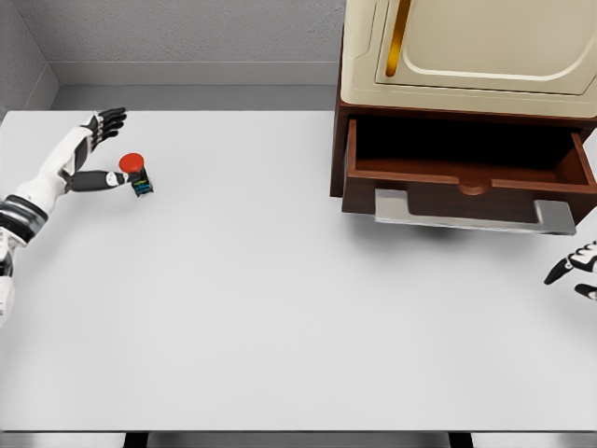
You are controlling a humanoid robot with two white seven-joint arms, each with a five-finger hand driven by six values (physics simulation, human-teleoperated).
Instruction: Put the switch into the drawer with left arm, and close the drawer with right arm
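**Left hand open beside the switch, drawer standing open**

The left hand (93,149) reaches over the far left part of the white counter (280,308) with its fingers spread and nothing held. Its thumb (103,179) points toward the switch (138,175), a small block with a red button on top, which stands on the counter just beyond the thumb tip; whether the two touch cannot be told. The other fingers (109,119) are raised farther back, apart from the switch.

Well across the counter from that hand, the dark wooden drawer (466,177) is pulled out of the cream cabinet (466,56), its inside in shadow and a grey handle (471,217) along its front. The right hand (580,271) shows only at the right edge, just nearer than the drawer's front corner, its fingers loosely extended and holding nothing.
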